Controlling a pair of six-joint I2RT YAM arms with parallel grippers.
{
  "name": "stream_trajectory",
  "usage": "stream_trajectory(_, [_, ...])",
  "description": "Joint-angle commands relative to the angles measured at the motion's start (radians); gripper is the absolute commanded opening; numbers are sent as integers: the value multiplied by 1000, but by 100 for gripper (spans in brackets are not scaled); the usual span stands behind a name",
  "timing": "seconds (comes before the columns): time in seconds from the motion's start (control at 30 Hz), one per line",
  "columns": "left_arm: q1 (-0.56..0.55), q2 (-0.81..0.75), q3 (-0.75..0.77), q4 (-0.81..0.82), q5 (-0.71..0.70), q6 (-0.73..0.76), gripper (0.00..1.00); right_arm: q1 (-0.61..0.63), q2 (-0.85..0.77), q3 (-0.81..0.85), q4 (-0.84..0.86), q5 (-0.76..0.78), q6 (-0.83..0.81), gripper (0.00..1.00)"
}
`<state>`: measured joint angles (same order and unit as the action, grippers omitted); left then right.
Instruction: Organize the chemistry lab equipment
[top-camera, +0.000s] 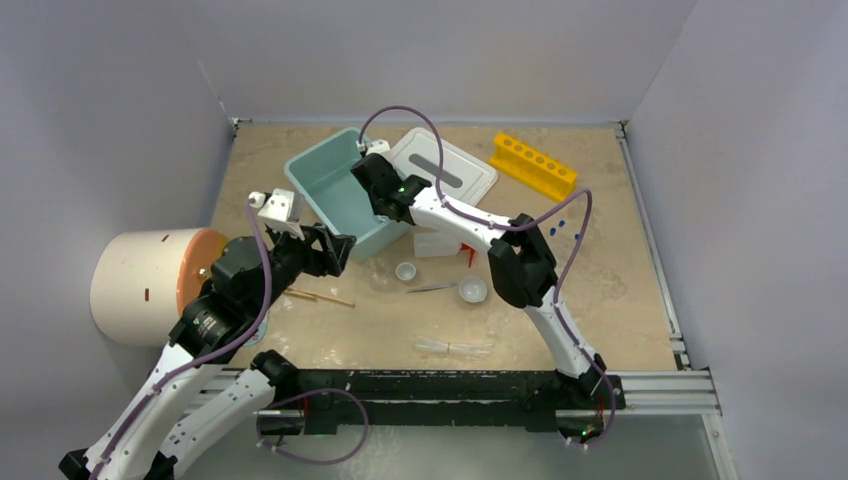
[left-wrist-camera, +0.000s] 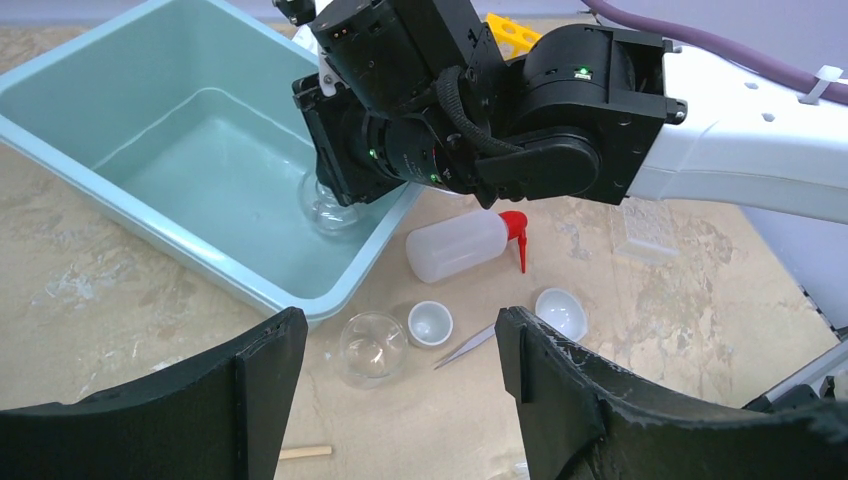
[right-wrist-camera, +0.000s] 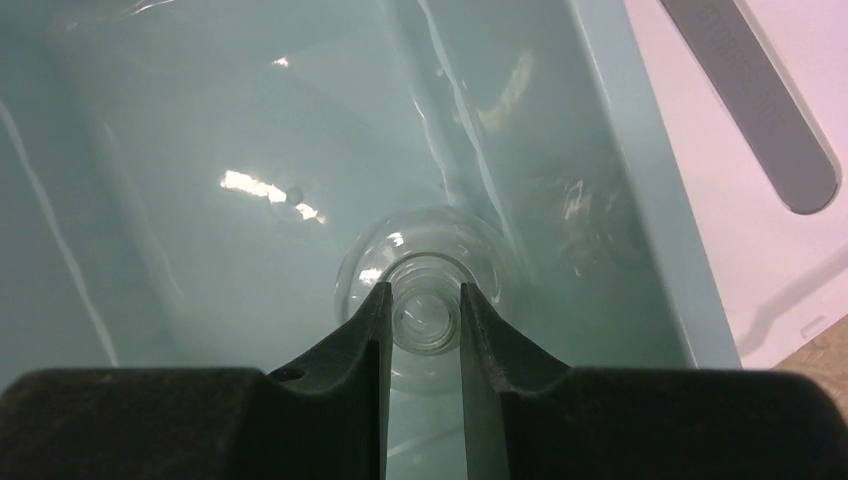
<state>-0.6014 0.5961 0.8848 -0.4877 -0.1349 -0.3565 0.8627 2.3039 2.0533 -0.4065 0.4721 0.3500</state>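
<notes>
While snug on one of two glass flasks (right-wrist-camera: 430, 250) (left-wrist-camera: 372, 348), right hand (right-wrist-camera: 424, 300); left hand (left-wrist-camera: 400, 328) wide; two white bowls (left-wrist-camera: 430, 323) (left-wrist-camera: 561, 312).

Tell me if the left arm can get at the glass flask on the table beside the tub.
Probably yes: the left gripper is open, facing the glass flask, with nothing between; the small white bowl sits close beside it.

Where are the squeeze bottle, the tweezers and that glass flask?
Squeeze bottle (left-wrist-camera: 455, 250): left wrist view, on its pale body.
Tweezers (left-wrist-camera: 466, 348): left wrist view, mid-length of the metal arms.
Flask (right-wrist-camera: 425, 310): right wrist view, on its neck opening.
</notes>
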Motion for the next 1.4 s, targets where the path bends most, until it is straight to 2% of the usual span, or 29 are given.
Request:
stream_trajectory(0.0, [8, -1, -2, 32, 6, -7, 70, -11, 2, 10, -10, 3, 9, 16])
stream_trajectory(0.2, [8, -2, -1, 32, 6, -7, 70, -11, 5, 32, -20, 6, 14, 30])
stream_trajectory(0.43, [8, -2, -1, 32, 6, -6, 70, -11, -24, 61, -23, 7, 22, 41])
stream_trajectory(0.97, [8, 9, -1, 32, 12, -6, 70, -10, -219, 58, 16, 57, 28, 50])
stream_trajectory(1.17, [9, 16, -1, 31, 12, -4, 70, -10, -397, -109, 93, 17, 38, 52])
stream_trajectory(1.37, [8, 28, -1, 32, 16, -4, 70, -10, -633, -387, 151, -28, 69, 53])
